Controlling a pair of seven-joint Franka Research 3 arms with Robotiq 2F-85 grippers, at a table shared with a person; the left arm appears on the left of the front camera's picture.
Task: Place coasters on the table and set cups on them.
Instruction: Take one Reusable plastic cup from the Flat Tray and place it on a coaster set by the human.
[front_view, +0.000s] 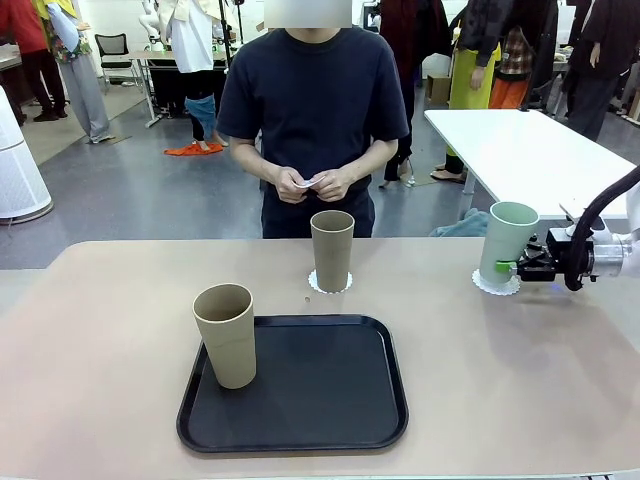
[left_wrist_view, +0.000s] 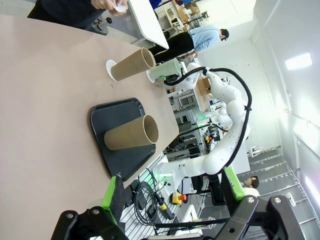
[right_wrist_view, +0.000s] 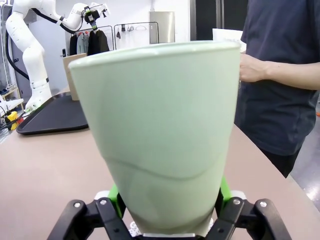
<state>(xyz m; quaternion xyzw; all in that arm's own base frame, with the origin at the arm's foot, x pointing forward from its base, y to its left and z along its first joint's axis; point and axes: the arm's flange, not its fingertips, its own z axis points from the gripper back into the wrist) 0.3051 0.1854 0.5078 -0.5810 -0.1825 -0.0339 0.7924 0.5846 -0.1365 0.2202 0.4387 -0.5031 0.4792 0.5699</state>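
Front view: one tan cup (front_view: 225, 345) stands on the black tray's (front_view: 330, 400) left side by the surface's (front_view: 100, 340) near edge; past the tray, a second tan cup (front_view: 332, 250) sits on a coaster (front_view: 317, 286). Toward the right edge, the right jaws are clamped on the mint cup (front_view: 508, 240), set on another coaster (front_view: 489, 287); the left jaws stand apart, empty. Beyond the far edge, the person's hands (front_view: 336, 184) hold a third coaster (front_view: 304, 181).

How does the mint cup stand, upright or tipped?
Upright: the mint cup stands on a coaster, mouth up, right hand shut around its base.
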